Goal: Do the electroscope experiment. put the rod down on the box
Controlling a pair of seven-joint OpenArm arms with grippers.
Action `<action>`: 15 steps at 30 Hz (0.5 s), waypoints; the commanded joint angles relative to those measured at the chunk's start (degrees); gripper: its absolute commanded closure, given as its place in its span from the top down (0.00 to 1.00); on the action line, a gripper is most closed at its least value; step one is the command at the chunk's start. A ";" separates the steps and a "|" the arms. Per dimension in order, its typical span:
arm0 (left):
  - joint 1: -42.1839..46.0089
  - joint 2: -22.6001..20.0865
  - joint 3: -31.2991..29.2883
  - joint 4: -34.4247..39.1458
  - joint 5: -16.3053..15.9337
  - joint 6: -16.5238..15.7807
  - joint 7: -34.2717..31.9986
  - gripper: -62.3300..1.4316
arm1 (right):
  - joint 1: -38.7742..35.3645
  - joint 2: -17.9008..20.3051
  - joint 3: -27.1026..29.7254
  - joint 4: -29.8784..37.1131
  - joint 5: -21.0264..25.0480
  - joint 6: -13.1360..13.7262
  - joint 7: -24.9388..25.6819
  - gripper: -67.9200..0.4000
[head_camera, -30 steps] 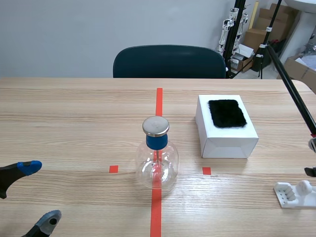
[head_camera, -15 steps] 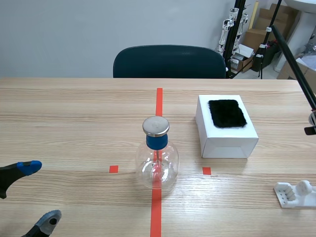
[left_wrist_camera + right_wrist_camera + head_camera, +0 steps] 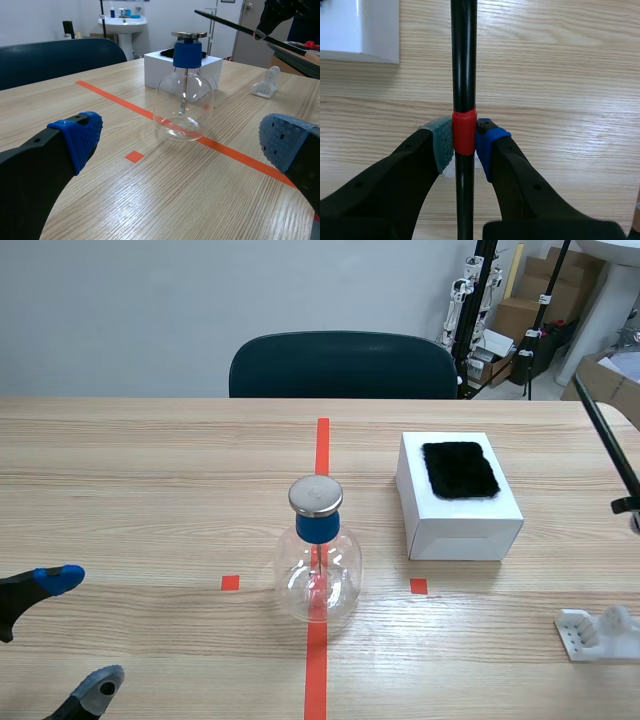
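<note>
Right of the box, right gripper: pads clamped on the rod's red band, one on each side.
Rod: black and thin, held in the air over the table. Its long axis runs straight ahead from the fingers, passing beside the box's corner.
Box: white with a black fur pad on top, apart from the rod.
Left gripper: fingers wide apart, with the electroscope flask ahead of it.
</note>
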 commanded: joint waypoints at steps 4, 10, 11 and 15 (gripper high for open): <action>-0.04 -0.68 -0.42 0.31 -0.55 0.28 -1.01 1.00 | 5.14 -0.94 -1.46 -2.71 -3.28 -0.22 -1.03 0.06; -0.04 -0.68 -0.42 0.31 -0.55 0.28 -1.01 1.00 | 9.60 -1.92 -3.74 -9.31 -7.43 -0.22 -0.98 0.06; -0.04 -0.68 -0.42 0.31 -0.55 0.28 -1.01 1.00 | 10.40 -1.88 -3.93 -10.56 -7.39 -0.22 -1.01 0.06; -0.04 -0.68 -0.42 0.31 -0.52 0.28 -1.01 1.00 | 12.63 -1.90 -5.20 -14.91 -7.41 -0.22 -0.07 0.06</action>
